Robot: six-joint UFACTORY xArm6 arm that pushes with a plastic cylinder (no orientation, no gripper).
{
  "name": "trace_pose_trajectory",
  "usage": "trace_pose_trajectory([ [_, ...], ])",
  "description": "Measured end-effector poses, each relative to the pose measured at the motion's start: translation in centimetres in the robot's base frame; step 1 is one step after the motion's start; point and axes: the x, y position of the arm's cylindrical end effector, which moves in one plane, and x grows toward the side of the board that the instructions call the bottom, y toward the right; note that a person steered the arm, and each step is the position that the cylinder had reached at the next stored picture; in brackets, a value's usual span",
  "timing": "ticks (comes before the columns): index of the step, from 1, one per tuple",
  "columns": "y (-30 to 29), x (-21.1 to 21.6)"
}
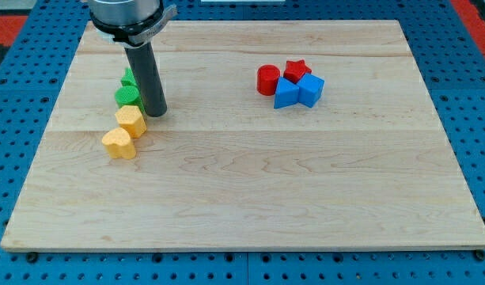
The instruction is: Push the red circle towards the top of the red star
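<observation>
The red circle [267, 80] stands on the wooden board right of centre, near the view's top. The red star [296, 70] is just to its right and slightly higher, touching or nearly touching it. My tip [155, 114] rests on the board far to the view's left of both red blocks, right beside the green and yellow blocks.
A blue triangle-like block [286, 94] and a blue cube [311, 89] sit just below the red star. Two green blocks [127, 96] [129, 77] and two yellow blocks [130, 121] [119, 143] line up at the view's left. The blue pegboard [20, 79] surrounds the wooden board [250, 190].
</observation>
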Motion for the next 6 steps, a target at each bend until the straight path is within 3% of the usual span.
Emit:
trace_pose_trajectory([
  [2, 12.0, -0.9],
  [4, 17.7, -6.3],
  [6, 19.5, -8.5],
])
